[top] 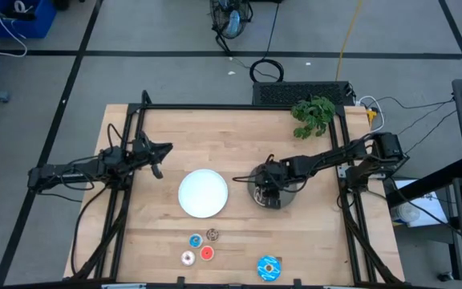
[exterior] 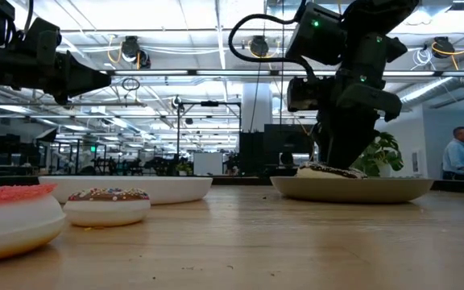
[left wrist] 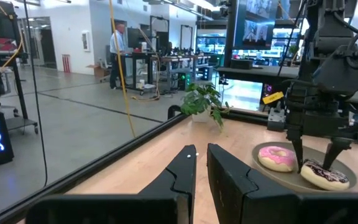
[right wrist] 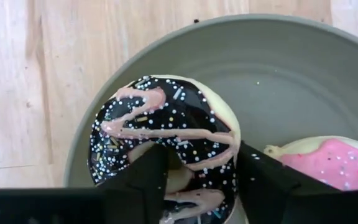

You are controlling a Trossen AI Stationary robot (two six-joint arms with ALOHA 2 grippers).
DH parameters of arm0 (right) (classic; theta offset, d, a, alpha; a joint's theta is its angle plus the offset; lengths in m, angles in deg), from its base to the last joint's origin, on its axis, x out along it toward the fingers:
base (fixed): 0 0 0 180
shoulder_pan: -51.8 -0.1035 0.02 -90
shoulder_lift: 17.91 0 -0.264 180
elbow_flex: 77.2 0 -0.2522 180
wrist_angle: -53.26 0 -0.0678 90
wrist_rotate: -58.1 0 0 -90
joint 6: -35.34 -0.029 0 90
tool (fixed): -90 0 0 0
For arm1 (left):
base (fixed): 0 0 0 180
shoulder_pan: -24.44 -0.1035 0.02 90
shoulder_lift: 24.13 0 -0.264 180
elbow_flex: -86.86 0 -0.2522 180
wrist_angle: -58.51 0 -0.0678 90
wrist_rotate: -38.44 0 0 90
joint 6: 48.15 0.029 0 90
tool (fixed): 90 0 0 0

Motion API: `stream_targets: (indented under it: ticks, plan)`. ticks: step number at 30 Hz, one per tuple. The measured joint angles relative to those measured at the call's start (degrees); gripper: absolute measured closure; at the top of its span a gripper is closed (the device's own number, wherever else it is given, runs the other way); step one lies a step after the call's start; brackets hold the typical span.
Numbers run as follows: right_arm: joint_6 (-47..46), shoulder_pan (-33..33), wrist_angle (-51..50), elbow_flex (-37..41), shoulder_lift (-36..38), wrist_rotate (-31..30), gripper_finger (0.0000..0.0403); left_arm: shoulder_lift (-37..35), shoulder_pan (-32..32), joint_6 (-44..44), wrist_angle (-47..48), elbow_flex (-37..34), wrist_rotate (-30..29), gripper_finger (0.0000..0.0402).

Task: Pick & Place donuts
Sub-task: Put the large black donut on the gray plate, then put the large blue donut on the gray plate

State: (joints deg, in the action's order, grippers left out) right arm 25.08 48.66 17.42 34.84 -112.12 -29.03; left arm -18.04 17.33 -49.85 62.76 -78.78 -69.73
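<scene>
The brown sprinkled donut [right wrist: 166, 134] lies on the grey plate [top: 257, 178] beside the pink donut [left wrist: 276, 157]. My right gripper [right wrist: 202, 180] stands over that plate, pointing down, opening around the brown donut. The blue sprinkled donut [top: 269, 267] lies near the table's near edge. The tiny blue [top: 195, 239], brown [top: 212, 234], white [top: 188, 258] and red [top: 207, 253] donuts lie flat on the table below the white plate [top: 203, 193]. My left gripper [top: 159, 154] hovers shut, left of the white plate, holding nothing. My right gripper straddles one side of the brown sprinkled donut's ring [right wrist: 201, 155], one finger [right wrist: 143, 180] in the hole and the other [right wrist: 266, 180] outside the rim. The fingers come from above, pointing down. The donut lies flat on the grey plate.
A potted plant [top: 313, 115] stands at the table's far right corner. A black frame rail [top: 239, 107] runs along the far edge. Bare wood lies between the two plates and the far edge. People stand in the room beyond [exterior: 457, 153].
</scene>
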Motion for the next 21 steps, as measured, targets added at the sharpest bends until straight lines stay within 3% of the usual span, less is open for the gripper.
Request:
stream_targets:
  ticks: [6, 15, 21]
  plan:
    - [0.51, 0.02, -2.76, -1.62, 0.00, -3.35, 0.0198, 0.00, -0.01, -0.09, 0.00, 0.00, 0.00, 0.0355]
    - [1.24, -0.04, -11.16, -9.36, 0.00, -4.28, 0.0193, 0.00, 0.00, -0.07, 0.07, 0.00, 0.01, 0.0355]
    - [-3.89, -3.06, -15.87, -15.42, 0.89, 0.30, 0.0193, 0.00, -0.01, 0.31, 0.50, 0.00, 0.01, 0.0355]
